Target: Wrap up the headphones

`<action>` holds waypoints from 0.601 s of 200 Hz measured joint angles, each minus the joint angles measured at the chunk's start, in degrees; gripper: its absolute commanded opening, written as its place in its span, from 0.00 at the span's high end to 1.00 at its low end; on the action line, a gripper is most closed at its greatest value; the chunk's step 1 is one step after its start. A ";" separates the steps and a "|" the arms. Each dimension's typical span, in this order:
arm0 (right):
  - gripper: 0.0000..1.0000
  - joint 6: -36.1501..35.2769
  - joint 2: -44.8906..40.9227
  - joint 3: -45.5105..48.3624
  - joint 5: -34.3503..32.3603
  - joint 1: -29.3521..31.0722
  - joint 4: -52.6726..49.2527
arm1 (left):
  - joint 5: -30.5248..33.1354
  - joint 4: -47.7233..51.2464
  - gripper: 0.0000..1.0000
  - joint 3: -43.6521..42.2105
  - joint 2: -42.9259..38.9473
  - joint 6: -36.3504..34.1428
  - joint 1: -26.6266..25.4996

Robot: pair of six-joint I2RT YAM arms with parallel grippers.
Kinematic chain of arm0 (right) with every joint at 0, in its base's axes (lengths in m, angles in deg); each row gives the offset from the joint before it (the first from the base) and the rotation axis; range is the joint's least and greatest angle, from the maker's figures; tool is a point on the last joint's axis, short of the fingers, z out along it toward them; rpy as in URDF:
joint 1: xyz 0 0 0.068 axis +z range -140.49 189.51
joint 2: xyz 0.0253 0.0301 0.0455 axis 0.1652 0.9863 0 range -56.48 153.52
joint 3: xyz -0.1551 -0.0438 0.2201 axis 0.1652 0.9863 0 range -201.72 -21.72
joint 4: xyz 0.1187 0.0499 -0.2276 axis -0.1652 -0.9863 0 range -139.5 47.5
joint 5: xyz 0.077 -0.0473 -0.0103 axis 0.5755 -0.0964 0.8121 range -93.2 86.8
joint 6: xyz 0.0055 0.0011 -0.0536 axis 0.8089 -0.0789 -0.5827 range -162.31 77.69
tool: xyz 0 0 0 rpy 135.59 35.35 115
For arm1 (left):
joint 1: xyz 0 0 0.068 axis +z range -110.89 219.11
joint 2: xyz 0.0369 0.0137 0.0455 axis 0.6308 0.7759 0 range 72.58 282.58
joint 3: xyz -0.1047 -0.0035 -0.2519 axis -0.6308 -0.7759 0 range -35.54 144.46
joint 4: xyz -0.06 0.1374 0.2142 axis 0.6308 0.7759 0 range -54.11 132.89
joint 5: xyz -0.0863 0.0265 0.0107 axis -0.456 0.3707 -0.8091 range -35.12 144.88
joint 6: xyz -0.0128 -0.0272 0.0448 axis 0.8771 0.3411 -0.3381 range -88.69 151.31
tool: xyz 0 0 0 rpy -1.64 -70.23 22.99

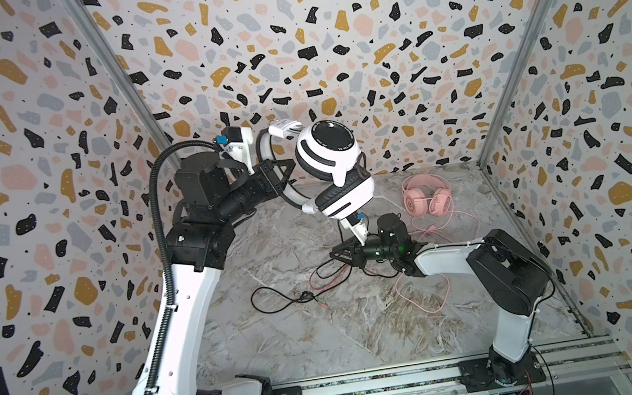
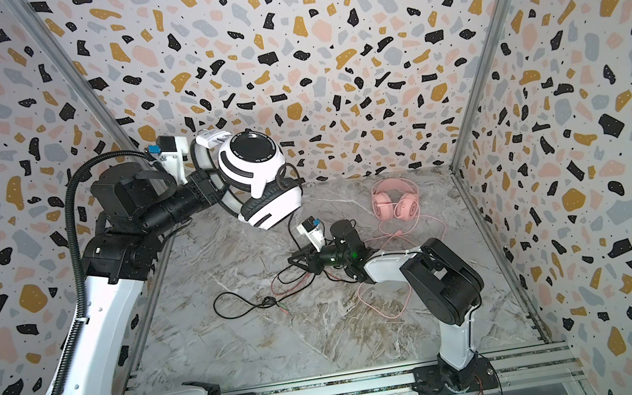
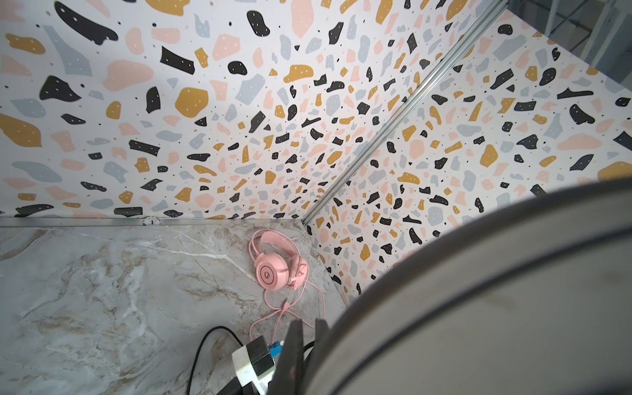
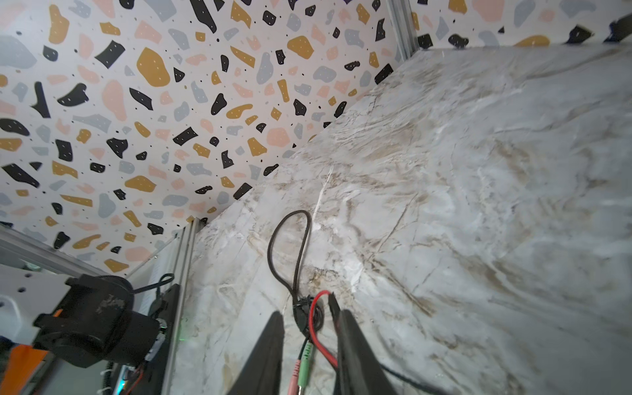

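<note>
The white headphones (image 1: pixel 326 151) (image 2: pixel 250 161) with black stripes hang high above the table's far side. My left gripper (image 1: pixel 287 169) (image 2: pixel 215 179) (image 3: pixel 309 328) is shut on their headband (image 3: pixel 496 290). Their black cable (image 1: pixel 278 300) (image 2: pixel 236 302) (image 4: pixel 290 246) drops to the marble table and lies there in loops. My right gripper (image 1: pixel 335 254) (image 2: pixel 293 259) (image 4: pixel 304 307) is low over that cable. Its jaws stand a narrow gap apart, with the cable's junction, a red wire and the pink and green plugs (image 4: pixel 302 366) beyond them. The pink headphones (image 1: pixel 428 199) (image 2: pixel 395 204) (image 3: pixel 273 270) lie at the back right.
The pink cable (image 1: pixel 425 296) (image 2: pixel 384 306) trails from the pink headphones toward the front, passing under my right arm. Patterned walls close in the marble table (image 1: pixel 286 358) on the left, back and right. A metal rail (image 1: pixel 374 383) runs along the front edge.
</note>
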 measured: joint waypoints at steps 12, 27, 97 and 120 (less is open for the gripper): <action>0.96 0.42 -0.04 0.46 -0.52 0.00 0.37 | 0.44 -0.11 1.00 0.07 -0.24 0.22 0.48; 1.00 0.20 -0.09 0.44 -1.95 0.00 -1.49 | 1.51 -0.81 1.00 -0.59 -0.76 0.46 0.76; 1.00 -5.29 -8.96 2.64 -15.15 0.48 -16.90 | 11.02 -8.52 1.00 -15.72 -5.66 3.67 1.51; 1.00 -7.50 -9.64 1.90 -19.43 2.05 -21.92 | 15.50 -11.50 1.00 -23.41 -6.19 7.08 1.73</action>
